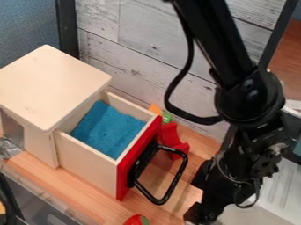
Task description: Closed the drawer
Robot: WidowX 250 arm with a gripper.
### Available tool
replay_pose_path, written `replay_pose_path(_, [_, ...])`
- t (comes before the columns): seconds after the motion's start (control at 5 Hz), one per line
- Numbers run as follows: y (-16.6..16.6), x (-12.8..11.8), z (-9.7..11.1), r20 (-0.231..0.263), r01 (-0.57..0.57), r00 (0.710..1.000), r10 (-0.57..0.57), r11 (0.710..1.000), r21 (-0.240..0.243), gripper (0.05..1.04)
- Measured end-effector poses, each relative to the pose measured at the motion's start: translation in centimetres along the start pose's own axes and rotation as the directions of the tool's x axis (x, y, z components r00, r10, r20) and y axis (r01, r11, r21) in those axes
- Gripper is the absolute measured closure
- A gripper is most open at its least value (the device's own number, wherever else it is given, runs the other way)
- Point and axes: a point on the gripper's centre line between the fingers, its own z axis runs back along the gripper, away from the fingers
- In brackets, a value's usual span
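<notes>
Drawer (88, 162): sticks well out of lt.-wood cabinet (50, 88), L to ctr. of cam. view, w/ front end angled toward lower R. Has pale wood sides, a red front (125, 178) & a black loop handle (160, 201), jutting out over the tabletop (70, 178). Inside: blue cloth-like lining (108, 132), a bit rumpled, covering most of the visible floor. To R of handle, near its outer bar: blk. gripper (196, 195), low in view, w/ fingers spread wide, one above the other in view, & a gap betw. the tips. Can't tell exact ht. above tabletop. Up from there, at upper R: blk. arm (220, 48), coming in from top edge, w/ a loose blk. cable (170, 94) looping out on its L. Just behind red front, partly hidden by it & handle: red curved toy pc. (170, 134), w/ green pc. (167, 117) & orange pc. (155, 109) close by, farther back. At bottom edge, cut off: small red item (135, 220) w/ some green. At L edge, beside cabinet: crinkled clear or silvery stuff (8, 148), type unclear. In back: gray plank panel (138, 48) & blue panel (26, 24), w/ dk. upright post (67, 26) betw.
</notes>
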Motion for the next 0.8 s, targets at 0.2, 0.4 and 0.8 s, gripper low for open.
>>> replay_pose_path(0.2, [0.0,-0.9,-0.3,-0.018,-0.005,1.000,0.005,1.000,-0.017,0.083])
replay_pose_path(0.4, [0.1,-1.6,-0.6,-0.030,-0.017,0.999,0.016,0.999,-0.032,0.083])
replay_pose_path(0.8, [-0.7,-4.2,-1.4,-0.073,-0.046,0.997,0.041,0.997,-0.069,0.083])
